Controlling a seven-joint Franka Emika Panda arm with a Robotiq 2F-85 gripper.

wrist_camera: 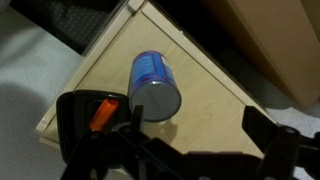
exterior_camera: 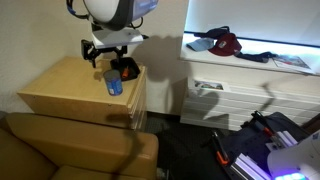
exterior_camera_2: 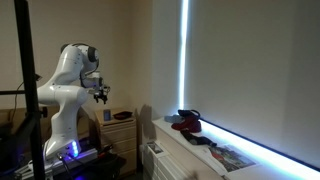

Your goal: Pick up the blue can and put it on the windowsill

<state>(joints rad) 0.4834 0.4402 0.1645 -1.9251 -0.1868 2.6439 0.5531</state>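
Okay, hand hovered wide and empty above the can, upright on the tabletop side away from the sill, tray just behind. Needed centring over it, a straight drop, staying clear of tray.

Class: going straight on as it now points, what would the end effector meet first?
Probably the blue can, off to one side below the open end effector; depth is unclear, so possibly the cabinet top instead.
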